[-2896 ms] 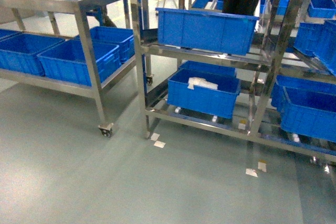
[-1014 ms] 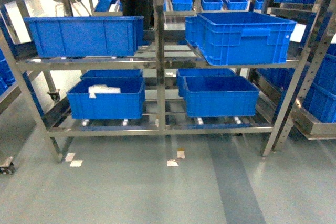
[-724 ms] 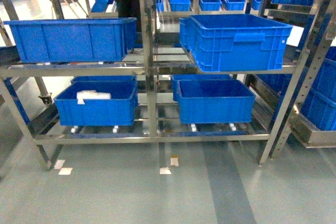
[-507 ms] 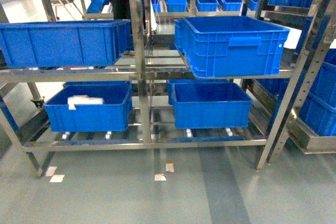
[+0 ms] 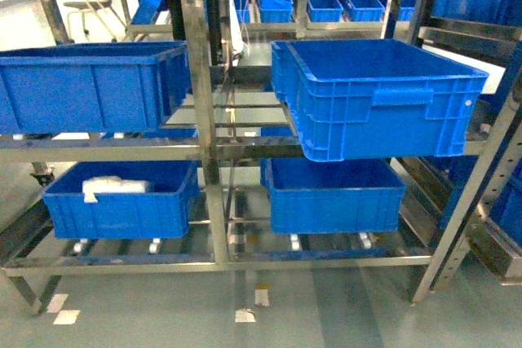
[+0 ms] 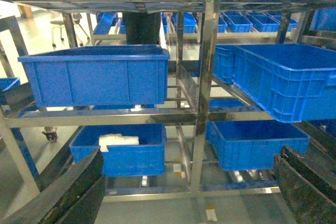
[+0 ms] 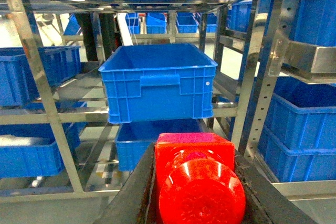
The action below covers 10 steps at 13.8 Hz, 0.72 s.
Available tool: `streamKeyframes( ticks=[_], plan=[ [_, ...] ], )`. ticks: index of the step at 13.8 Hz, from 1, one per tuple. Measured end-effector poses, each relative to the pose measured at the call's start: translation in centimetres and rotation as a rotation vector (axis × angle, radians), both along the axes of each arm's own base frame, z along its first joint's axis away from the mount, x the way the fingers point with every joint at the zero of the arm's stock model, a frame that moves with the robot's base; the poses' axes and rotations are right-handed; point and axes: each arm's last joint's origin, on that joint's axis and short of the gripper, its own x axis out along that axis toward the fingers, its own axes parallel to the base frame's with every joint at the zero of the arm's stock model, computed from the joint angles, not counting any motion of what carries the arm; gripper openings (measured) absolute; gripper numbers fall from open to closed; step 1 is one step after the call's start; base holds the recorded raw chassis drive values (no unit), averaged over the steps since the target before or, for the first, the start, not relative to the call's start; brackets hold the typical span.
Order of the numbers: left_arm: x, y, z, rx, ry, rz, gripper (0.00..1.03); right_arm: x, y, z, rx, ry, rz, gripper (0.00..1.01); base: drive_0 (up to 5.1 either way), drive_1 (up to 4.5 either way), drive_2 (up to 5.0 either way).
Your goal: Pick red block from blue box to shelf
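Note:
The red block [image 7: 197, 182] fills the bottom of the right wrist view, its round stud facing the camera. My right gripper [image 7: 194, 153] is shut on it, a black finger on each side. The shelf [image 5: 200, 120], a steel rack with several tiers, stands straight ahead and close. In the left wrist view my left gripper [image 6: 190, 182] is open, nothing between its dark fingers [image 6: 79, 192], and it faces the shelf [image 6: 205, 77]. Neither gripper shows in the head view. Blue boxes are in view on the shelf.
Bright blue ribbed crates sit on the rack: one at upper right [image 5: 375, 95], one at upper left [image 5: 90, 87], two below [image 5: 334, 197], the left one holding a white bag [image 5: 114, 187]. Another rack [image 5: 489, 201] stands at right. Paper tags [image 5: 245, 314] lie on the floor.
The head view swung right from a wheeled cart to this rack, then closed in. The rack and its crates are now larger and nearer in the frame.

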Motion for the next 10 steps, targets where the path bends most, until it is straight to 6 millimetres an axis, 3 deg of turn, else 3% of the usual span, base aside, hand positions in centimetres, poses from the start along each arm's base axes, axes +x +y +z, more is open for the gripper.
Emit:
streamKeyframes(
  ticks=[10],
  plan=[
    [0.00, 0.00, 0.00, 0.000, 0.000, -0.001, 0.98, 0.00, 0.00, -0.02, 0.000, 0.002, 0.000, 0.28, 0.0, 4.27, -4.3]
  ],
)
